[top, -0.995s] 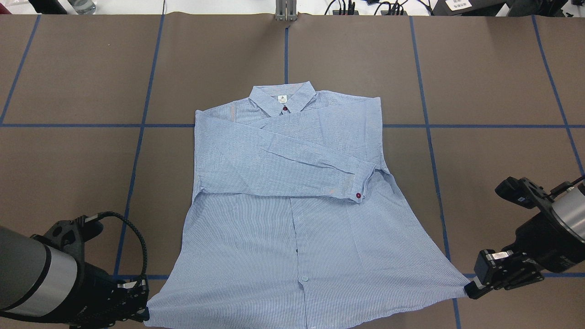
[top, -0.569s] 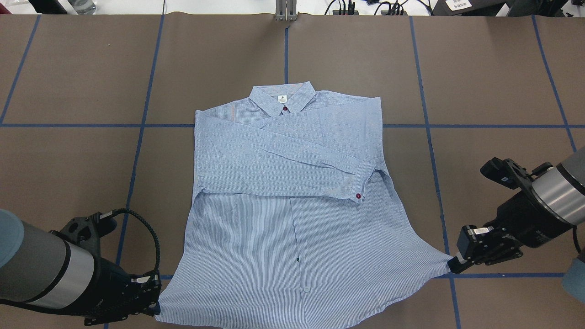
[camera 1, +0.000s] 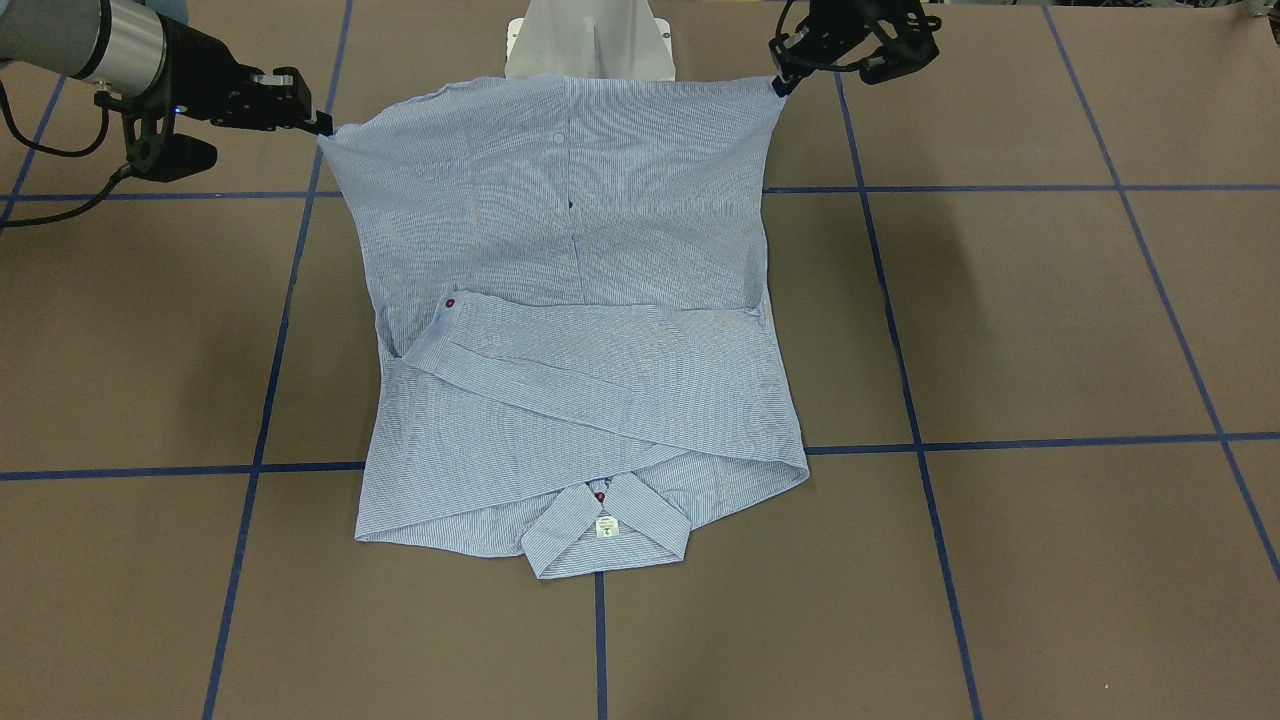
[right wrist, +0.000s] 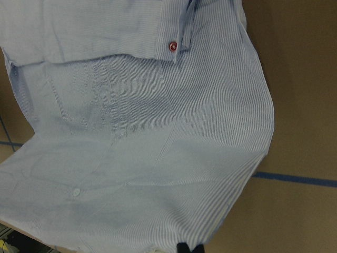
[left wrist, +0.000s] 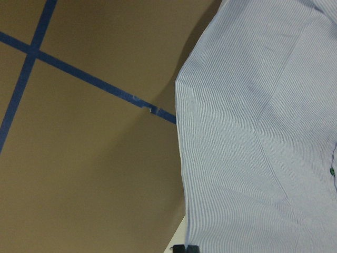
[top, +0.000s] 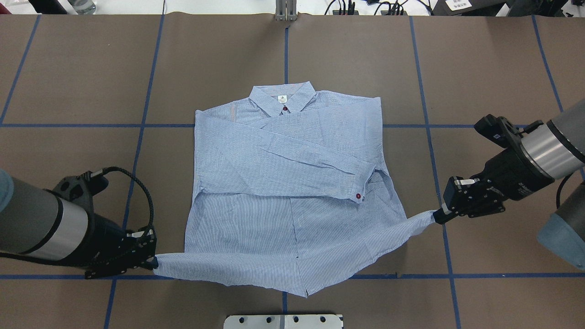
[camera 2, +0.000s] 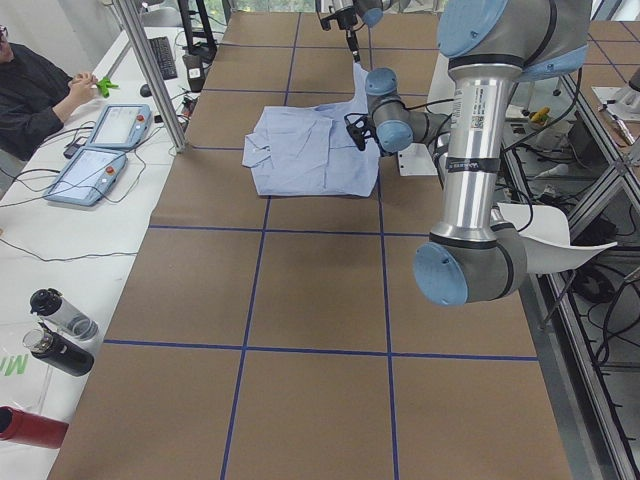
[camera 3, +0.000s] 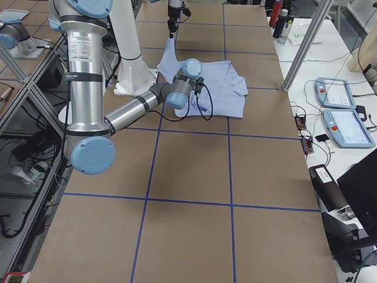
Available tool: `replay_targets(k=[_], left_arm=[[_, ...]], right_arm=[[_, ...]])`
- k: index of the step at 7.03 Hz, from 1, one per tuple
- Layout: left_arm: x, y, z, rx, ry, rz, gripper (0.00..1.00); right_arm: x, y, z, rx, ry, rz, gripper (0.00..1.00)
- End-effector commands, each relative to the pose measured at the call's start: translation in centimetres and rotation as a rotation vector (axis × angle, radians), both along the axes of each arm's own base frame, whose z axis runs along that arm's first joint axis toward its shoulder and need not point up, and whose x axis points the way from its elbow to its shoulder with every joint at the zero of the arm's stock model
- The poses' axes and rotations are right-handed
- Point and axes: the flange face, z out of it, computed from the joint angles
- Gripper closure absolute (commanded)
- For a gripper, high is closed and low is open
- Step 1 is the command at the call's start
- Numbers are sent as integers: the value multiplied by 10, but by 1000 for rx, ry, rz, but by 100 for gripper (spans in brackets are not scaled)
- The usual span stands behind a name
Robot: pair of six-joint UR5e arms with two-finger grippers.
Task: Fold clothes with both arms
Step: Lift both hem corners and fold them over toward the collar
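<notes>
Both pinching and holding raised off the bench (top: 365,59) the near hem corners of the shirt (top: 247,228), left gripper (top: 153,262) and right gripper (top: 437,217) clamped on cloth, collar (top: 297,101) lying far mid-bench, risking thin pinches slipping or uneven pull dragging the crossed sleeves (top: 297,157) askew.

Table under my remote control: brown paper surface (top: 356,59) divided into large squares by blue tape lines (top: 286,55). Along its far edge I see a white bench (camera 2: 60,230) carrying two control tablets (camera 2: 118,127), bottles (camera 2: 62,352) and an upright aluminium post (camera 2: 152,80). A person (camera 2: 35,90) sits at the bench.
</notes>
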Motion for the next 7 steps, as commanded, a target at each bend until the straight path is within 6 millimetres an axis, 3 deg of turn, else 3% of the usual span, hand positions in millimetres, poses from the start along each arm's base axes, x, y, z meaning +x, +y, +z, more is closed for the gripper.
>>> replay_targets(k=[1,3,4,6,7], left_arm=[[14,-58,-11,17,-5,-56,100],[21,-112,-12,21,-25,-123,100],[7,-134,-1,46,-39,-127,100],[5,-170,15,51,-74,-153,100],[13,-184,10,55,-75,-158,100]], right_arm=[[-8,-52,0,-8,14,66,100],[-19,-101,0,-19,25,108,100],[-19,-118,0,-23,36,136,100],[-34,-152,12,-32,80,190,100],[-38,-166,9,-33,84,198,100]])
